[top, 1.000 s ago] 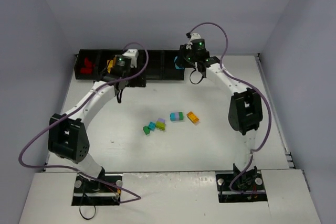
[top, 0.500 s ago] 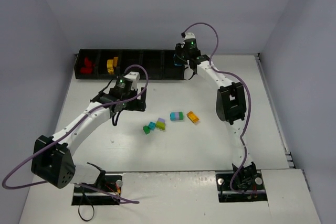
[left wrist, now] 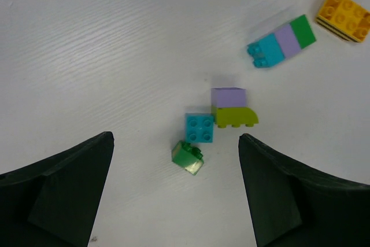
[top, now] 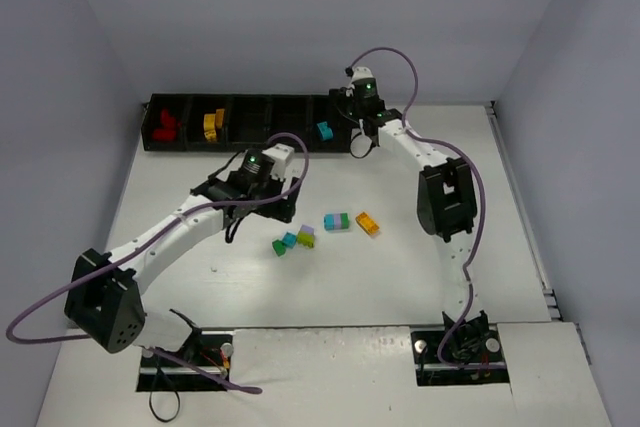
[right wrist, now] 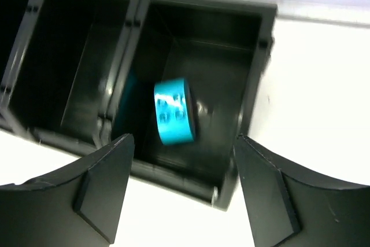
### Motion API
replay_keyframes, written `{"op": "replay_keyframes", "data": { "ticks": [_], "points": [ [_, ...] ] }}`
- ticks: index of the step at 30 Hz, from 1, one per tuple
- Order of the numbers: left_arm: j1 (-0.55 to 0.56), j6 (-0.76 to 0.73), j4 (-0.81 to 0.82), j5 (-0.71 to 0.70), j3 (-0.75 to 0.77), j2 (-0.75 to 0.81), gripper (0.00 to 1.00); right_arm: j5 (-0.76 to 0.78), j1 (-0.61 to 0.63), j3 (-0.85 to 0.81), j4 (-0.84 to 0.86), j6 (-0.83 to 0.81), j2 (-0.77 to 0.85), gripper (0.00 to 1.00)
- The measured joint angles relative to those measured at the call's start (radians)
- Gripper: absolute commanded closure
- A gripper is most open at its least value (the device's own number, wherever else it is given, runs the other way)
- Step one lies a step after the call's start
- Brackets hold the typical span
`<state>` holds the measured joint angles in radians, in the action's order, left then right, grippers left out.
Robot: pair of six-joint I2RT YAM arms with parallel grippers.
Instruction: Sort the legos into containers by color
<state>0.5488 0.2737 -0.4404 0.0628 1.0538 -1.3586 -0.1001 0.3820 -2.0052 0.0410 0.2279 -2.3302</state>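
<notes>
**Tray** (top: 290, 117): long, low, black plastic with glossy walls. Square open-topped compartments are set in a row along the far edge of the tabletop (left wrist: 87, 39). Red bricks (top: 165, 125) are seen in the leftmost compartment and yellow bricks (top: 212, 125) in the next one.

**Right claw** (right wrist: 182, 140): held over the rightmost compartment with its fingers spread apart and nothing clamped. A blurred cyan brick (right wrist: 174, 118) is seen beyond the fingers, inside that compartment and touching neither finger. Its outline is rounded and its studs are faintly visible. Whether it rests on the compartment floor cannot be told. In the top view the tray's right end is partly hidden by the right wrist.

**Left claw** (left wrist: 174, 137): spread wide and empty, with dark matte fingers on either side of a loose cluster. The tabletop is white and matte, with fine streaks like grain.

**Loose bricks**, all smooth hard plastic:
- green brick (left wrist: 187, 158): glossy, tipped on a corner, nearest the claw.
- cyan square (left wrist: 199, 128): four studs up, just beside the green brick.
- lilac block (left wrist: 228, 96): joined to a lime piece (left wrist: 235, 117) with rounded ends, which touches the cyan square.
- three-colour bar (left wrist: 282, 41): cyan, lilac and green end to end, lying askew, apart from the cluster.
- orange brick (left wrist: 344, 15): studded, two layers, well apart at the frame corner.

Purple cables (top: 400, 47) loop over both arms. In the top view the left wrist covers the tabletop between the tray and the cluster.
</notes>
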Motion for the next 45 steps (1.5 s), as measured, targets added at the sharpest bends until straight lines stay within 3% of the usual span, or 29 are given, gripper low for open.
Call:
{"op": "replay_keyframes", "data": {
  "ticks": [5,11,19,26,36,38,39,40,44,45],
  "points": [
    [0.143,-0.066,0.002,-0.011,0.129,-0.1,0.18,-0.029,-0.039,0.24,-0.019,0.043,0.183,0.26],
    [0.307,-0.122,0.008,-0.036,0.336,-0.293,0.18,-0.06,-0.252,0.706,-0.004,0.181,0.622,0.24],
    [0.408,-0.151,0.001,-0.063,0.604,-0.602,0.17,-0.061,-0.413,1.023,-0.101,0.285,1.011,0.2],
    [0.418,-0.157,-0.036,-0.062,0.74,-0.803,0.17,-0.099,-0.519,1.185,-0.174,0.333,1.09,0.19],
    [0.418,-0.165,-0.075,-0.068,0.776,-0.893,0.17,-0.14,-0.519,1.204,-0.188,0.341,1.127,0.2],
    [0.418,-0.163,-0.074,-0.067,0.776,-0.897,0.24,-0.144,-0.519,1.204,-0.188,0.341,1.131,0.2],
    [0.418,-0.163,-0.072,-0.066,0.776,-0.897,0.35,-0.145,-0.519,1.204,-0.188,0.341,1.135,0.2],
    [0.418,-0.163,-0.071,-0.066,0.776,-0.897,0.35,-0.145,-0.519,1.204,-0.188,0.341,1.135,0.2],
    [0.418,-0.165,-0.069,-0.062,0.776,-0.898,0.76,-0.149,-0.519,1.21,-0.188,0.341,1.143,0.2],
    [0.418,-0.164,-0.068,-0.061,0.775,-0.897,0.81,-0.152,-0.519,1.211,-0.188,0.341,1.144,0.2]
  ]
}}
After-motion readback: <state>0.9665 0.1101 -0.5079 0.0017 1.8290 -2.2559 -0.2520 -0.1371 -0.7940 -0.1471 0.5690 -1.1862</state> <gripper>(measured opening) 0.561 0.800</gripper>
